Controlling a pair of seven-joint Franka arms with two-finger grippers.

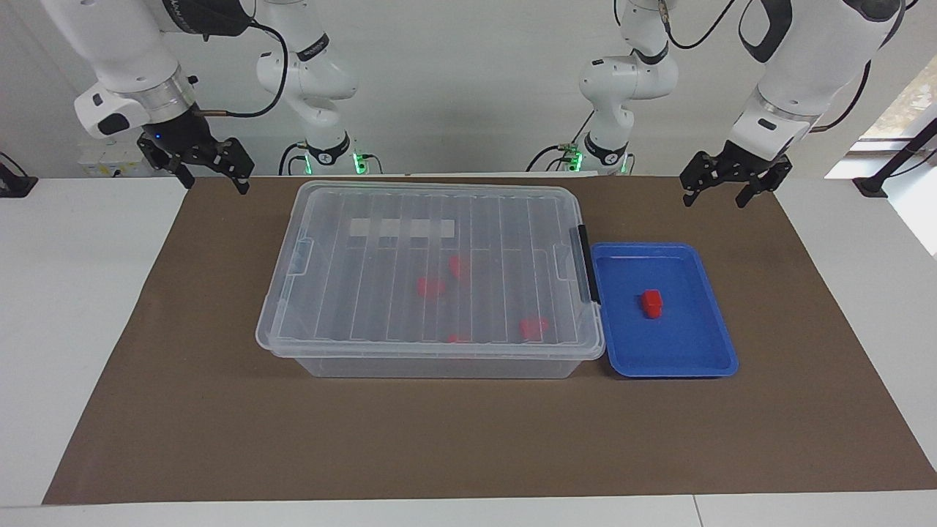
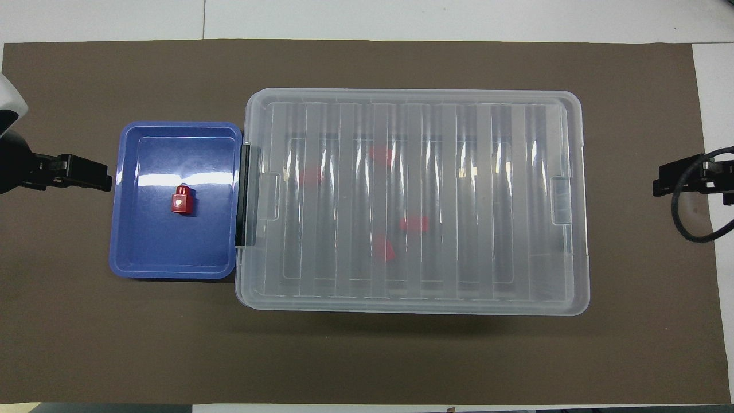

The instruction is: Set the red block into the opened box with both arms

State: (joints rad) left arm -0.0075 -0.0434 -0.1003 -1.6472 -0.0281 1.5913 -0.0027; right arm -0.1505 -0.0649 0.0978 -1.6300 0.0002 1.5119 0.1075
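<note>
Red block point(image 1: 651, 304) in a blue tray point(image 1: 703, 364); clear ribbed box point(image 1: 432, 362) (black latch point(image 1: 583, 263)) on brown mat point(image 1: 219, 424).

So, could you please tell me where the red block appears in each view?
Facing view: the red block sits in the blue tray, right of centre.
Overhead view: the red block sits in the same tray, at the left.
Shared landmark: the box's black latch beside the tray.

A plain white wall point(image 1: 468, 88) backs the white table point(image 1: 80, 307), which wears a brown mat point(image 1: 219, 424). Daylight comes through a window point(image 1: 904, 102) at one end.
</note>
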